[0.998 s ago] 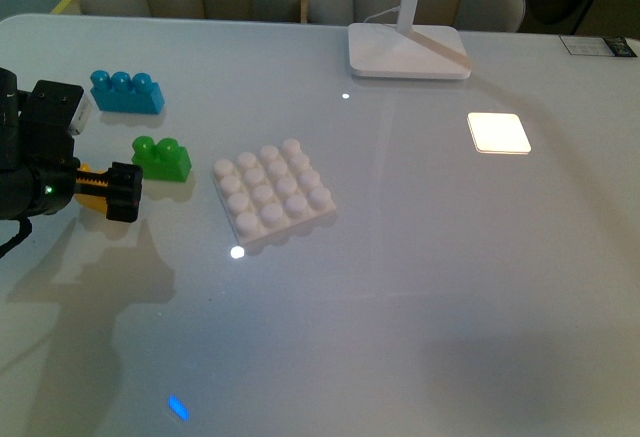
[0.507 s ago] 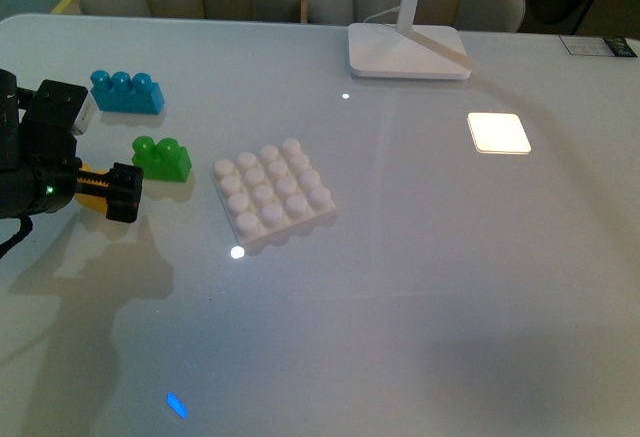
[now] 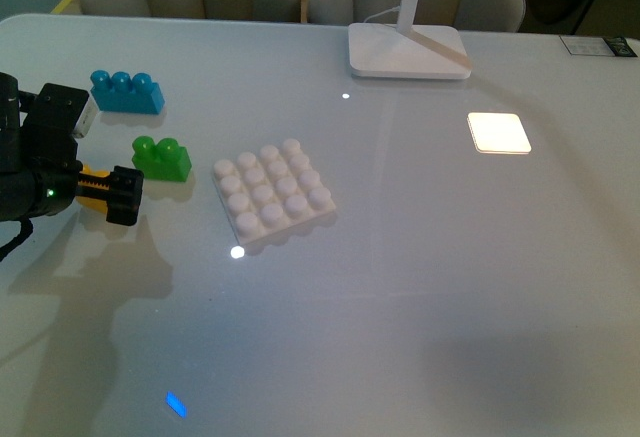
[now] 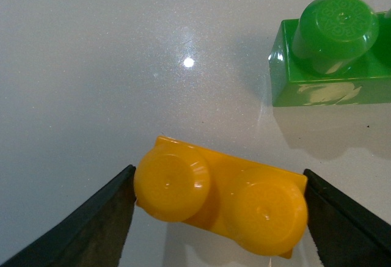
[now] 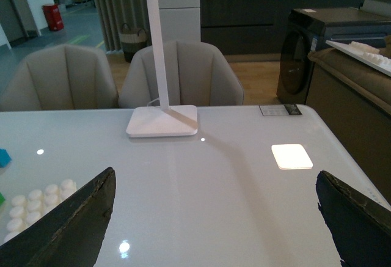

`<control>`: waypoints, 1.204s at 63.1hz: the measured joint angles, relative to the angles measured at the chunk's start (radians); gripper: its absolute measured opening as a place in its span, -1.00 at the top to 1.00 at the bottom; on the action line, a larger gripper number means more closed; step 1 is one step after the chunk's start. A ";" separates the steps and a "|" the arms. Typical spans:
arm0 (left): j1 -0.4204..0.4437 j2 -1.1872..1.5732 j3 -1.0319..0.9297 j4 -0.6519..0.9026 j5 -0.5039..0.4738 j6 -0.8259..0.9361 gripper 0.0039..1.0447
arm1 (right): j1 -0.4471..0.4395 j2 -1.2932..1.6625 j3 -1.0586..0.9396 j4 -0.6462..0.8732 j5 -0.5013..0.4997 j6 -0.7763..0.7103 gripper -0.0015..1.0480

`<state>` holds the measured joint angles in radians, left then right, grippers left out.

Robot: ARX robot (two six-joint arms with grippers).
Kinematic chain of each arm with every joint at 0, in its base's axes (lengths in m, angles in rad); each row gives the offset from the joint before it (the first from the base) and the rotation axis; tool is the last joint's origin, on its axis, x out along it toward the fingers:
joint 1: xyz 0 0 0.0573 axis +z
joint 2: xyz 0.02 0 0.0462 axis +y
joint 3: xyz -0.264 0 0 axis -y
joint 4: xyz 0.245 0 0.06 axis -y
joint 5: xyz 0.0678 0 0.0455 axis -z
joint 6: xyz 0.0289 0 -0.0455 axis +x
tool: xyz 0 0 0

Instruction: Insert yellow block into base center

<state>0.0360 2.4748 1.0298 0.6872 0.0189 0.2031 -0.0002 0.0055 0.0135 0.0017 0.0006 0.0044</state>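
The yellow block, the only one, is clamped end to end in the left gripper, left of the base. It looks grasped, so next I'd expect a lift onto the base's middle studs. The right gripper gapes empty. Left of the base are one green brick and one blue brick, with one lamp foot beyond it.

The left arm is matte black and boxy, with a white patch, a small green light and a thin black cable. The left gripper and right gripper have black wedge-shaped jaws.
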 joint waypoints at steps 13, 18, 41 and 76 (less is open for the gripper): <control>0.002 0.000 0.000 0.008 -0.002 0.006 -0.19 | 0.000 0.000 0.000 0.000 0.000 0.000 -0.83; 0.002 0.000 -0.005 0.014 -0.002 0.005 -0.19 | 0.000 0.000 0.000 0.000 0.000 0.000 -0.83; -0.031 -0.101 -0.136 0.019 -0.030 -0.094 -0.19 | 0.000 0.000 0.000 0.000 0.000 0.000 -0.83; -0.273 -0.282 -0.190 -0.190 -0.211 -0.458 -0.19 | 0.000 0.000 0.000 0.000 0.000 0.000 -0.83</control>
<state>-0.2367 2.1933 0.8402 0.4973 -0.1925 -0.2550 -0.0002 0.0055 0.0135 0.0017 0.0006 0.0044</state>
